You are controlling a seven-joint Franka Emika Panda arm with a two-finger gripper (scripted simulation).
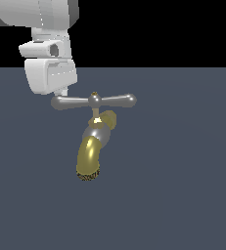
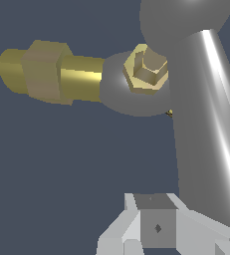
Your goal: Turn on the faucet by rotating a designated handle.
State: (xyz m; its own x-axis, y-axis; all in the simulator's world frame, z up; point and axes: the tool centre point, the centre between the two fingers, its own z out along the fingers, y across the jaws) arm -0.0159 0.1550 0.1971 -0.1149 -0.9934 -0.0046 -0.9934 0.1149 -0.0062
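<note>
jaws (image 1: 64, 93) beside handle (image 1: 93, 101)

The faucet (image 1: 91, 154) stands mid-floor, its gold spout curling down to a rough dark nozzle rim. Across its top lies the handle (image 1: 94, 101), a level grey crossbar with a knob at each end. The white gripper (image 1: 61, 92) hangs above the handle's arm on the exterior view's left, right at it; the fingertips are too hidden to judge the jaws.
</note>
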